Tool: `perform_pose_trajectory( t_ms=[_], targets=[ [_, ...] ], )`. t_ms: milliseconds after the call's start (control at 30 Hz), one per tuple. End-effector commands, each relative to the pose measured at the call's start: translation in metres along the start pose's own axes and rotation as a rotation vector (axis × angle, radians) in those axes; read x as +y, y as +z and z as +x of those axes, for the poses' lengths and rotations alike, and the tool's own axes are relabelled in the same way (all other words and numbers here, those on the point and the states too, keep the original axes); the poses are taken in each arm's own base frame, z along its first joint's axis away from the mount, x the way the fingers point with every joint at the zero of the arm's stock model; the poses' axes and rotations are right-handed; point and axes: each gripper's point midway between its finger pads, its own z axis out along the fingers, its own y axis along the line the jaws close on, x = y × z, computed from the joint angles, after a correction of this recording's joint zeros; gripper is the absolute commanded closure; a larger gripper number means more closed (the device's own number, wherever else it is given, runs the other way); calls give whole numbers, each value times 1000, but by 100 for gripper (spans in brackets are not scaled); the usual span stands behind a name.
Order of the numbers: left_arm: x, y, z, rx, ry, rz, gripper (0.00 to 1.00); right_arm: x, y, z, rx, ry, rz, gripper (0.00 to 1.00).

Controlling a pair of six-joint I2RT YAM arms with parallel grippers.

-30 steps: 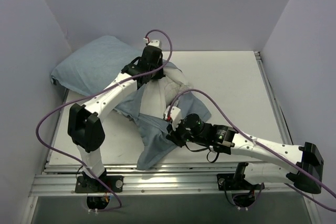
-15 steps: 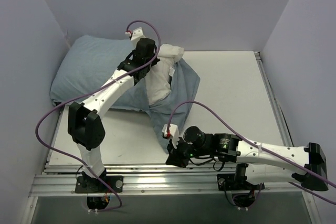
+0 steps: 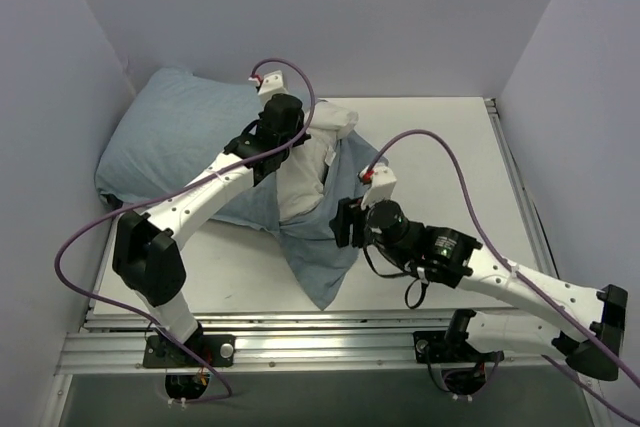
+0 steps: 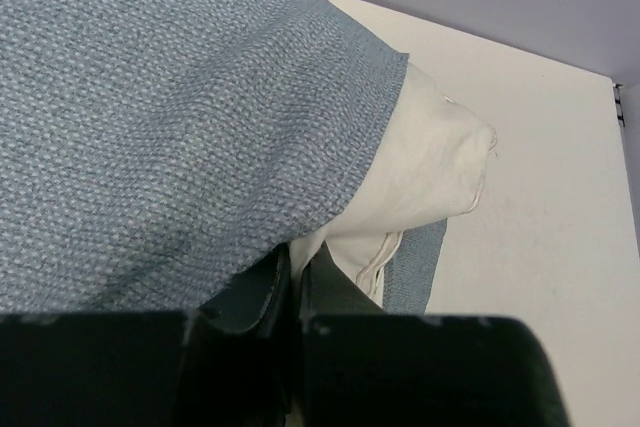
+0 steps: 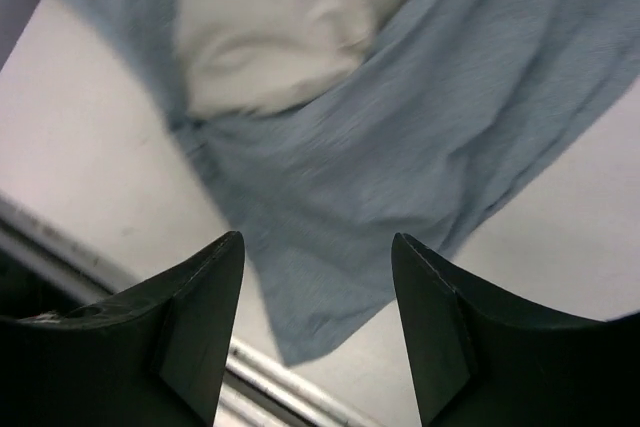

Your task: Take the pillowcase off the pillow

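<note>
The light blue pillowcase (image 3: 170, 137) covers most of the pillow at the back left. Its loose open end (image 3: 325, 257) trails toward the near edge. The white pillow (image 3: 305, 172) pokes out of that opening. My left gripper (image 3: 288, 150) is shut on the exposed white pillow fabric; in the left wrist view, that gripper (image 4: 297, 282) pinches the white pillow (image 4: 430, 162) just under the pillowcase hem (image 4: 150, 117). My right gripper (image 3: 340, 225) hovers open over the trailing flap. In the right wrist view, nothing lies between its spread fingers (image 5: 315, 247), above the pillowcase (image 5: 400, 147) and pillow (image 5: 270, 27).
The white table (image 3: 450, 157) is walled in on the left, back and right. A metal rail (image 5: 260, 372) runs along its near edge, just past the tip of the flap. The left arm's purple cable (image 3: 290, 72) loops above the pillow.
The right gripper, which had pulled the pillowcase's open end toward the near edge, has opened, let it go and moved back over the flap. The left gripper kept hold of the pillow.
</note>
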Motion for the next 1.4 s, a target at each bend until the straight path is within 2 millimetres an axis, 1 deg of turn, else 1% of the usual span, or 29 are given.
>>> perform_pose_trajectory(
  t_ms=[0,33,67,100,167,200,300,367,400,467,567,633,667,733,767,800,833,967,1000,1033,1067,1100,1133,1167,1200,1267,1300,1333,1367],
  targets=[
    [-37,-37,-59,-143,-70,145,98,-55,21,-31,-109,141,241,44],
    [-39,-40,-58,-141,-64,152,98,-59,26,-32,-103,169,243,44],
    [-39,-42,-57,-142,-57,152,98,-75,30,-38,-116,214,286,44],
    [-43,-46,-56,-142,-52,160,98,-80,38,-36,-113,250,302,45],
    [-42,-46,-51,-137,-46,162,98,-90,49,-35,-103,292,314,45],
    [-44,-48,-50,-139,-42,166,98,-89,59,-34,-98,307,303,45],
    [-44,-47,-44,-127,-31,166,98,-82,75,-33,-80,342,278,46],
    [-43,-45,-39,-117,-25,162,98,-79,81,-37,-82,364,276,46],
    [-44,-46,-38,-115,-22,164,98,-82,86,-35,-77,366,287,46],
    [-45,-45,-34,-107,-19,165,98,-82,92,-45,-111,390,288,46],
    [-47,-45,-27,-95,-13,171,98,-89,105,-45,-113,411,306,46],
    [-47,-45,-23,-90,-7,169,98,-91,117,-41,-102,420,319,46],
    [-48,-45,-22,-91,-7,171,98,-90,120,-44,-105,422,317,46],
    [-47,-43,-19,-88,-6,168,98,-91,132,-35,-74,419,322,46],
    [-46,-41,-19,-91,-6,161,98,-89,137,-35,-63,415,319,46],
    [-46,-37,-16,-88,-1,154,98,-92,143,-20,-11,404,335,46],
    [-49,-37,-19,-96,-3,155,98,-90,147,-14,19,400,326,46],
    [-52,-29,-24,-125,6,143,98,-85,148,12,89,404,283,48],
    [-52,-28,-26,-138,3,137,98,-85,146,22,108,404,276,50],
    [-51,-25,-26,-144,2,132,98,-84,146,28,130,398,266,55],
    [-55,-24,-30,-164,-8,140,98,-77,144,34,164,399,226,58],
    [-54,-20,-31,-176,-13,130,98,-73,141,41,186,393,206,62],
    [-54,-18,-32,-188,-17,129,98,-68,137,46,202,389,186,69],
    [-56,-16,-35,-204,-21,132,98,-56,130,47,218,379,137,71],
    [-59,-10,-36,-228,-33,131,98,-55,126,52,231,368,129,72],
    [-65,-5,-38,-243,-37,129,98,-43,113,56,263,341,79,75],
    [-69,0,-37,-244,-35,128,98,-36,108,62,287,326,58,81],
    [-70,2,-38,-253,-40,121,98,-35,105,64,292,312,54,84],
    [-73,3,-41,-266,-53,122,98,-38,99,74,330,296,74,88]
  ],
)
